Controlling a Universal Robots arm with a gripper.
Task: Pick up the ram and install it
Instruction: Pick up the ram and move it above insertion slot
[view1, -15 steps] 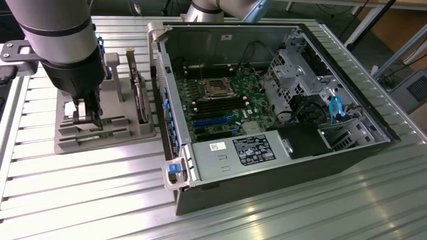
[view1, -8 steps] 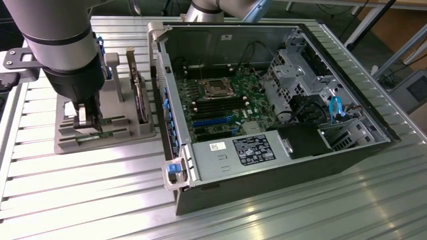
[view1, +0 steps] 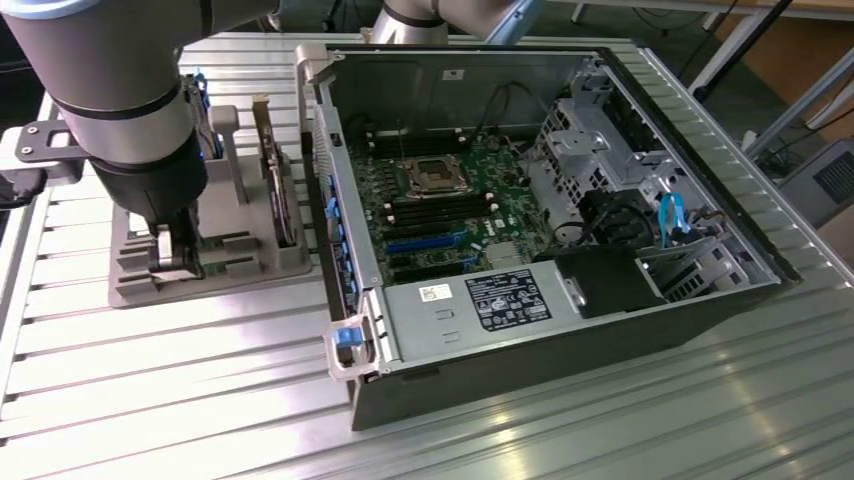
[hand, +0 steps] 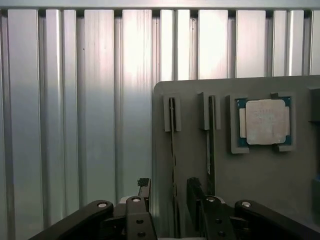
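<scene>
The two black metal fingers (hand: 195, 195) stand spread wide, holding nothing. They straddle the ram (hand: 173, 150), which stands on edge in a narrow slot of the holder (hand: 260, 175) and shows as a thin dark line running up between them. It lies in the gap and seems to touch neither finger.

Just beside it, outside one finger, a second stick (hand: 210, 145) stands in a parallel slot, close enough to crowd that finger. Beyond the two slots, a square processor (hand: 265, 121) with a dull silver lid and a green rim lies flat in its own recess. The holder is a matte grey block with rounded corners and raised lips around each pocket.

In the exterior view the thick grey arm (view1: 120, 100) comes straight down over the holder (view1: 240, 270), and an expansion card (view1: 276, 180) stands upright on the side of it towards the computer case (view1: 561, 340).

The tabletop (view1: 160, 380) is ribbed, shiny aluminium. The case lies open on it at the exterior view's right, near the holder, with its green motherboard (view1: 454, 200) exposed and the boxy grey power supply (view1: 467, 305) at the near end.
</scene>
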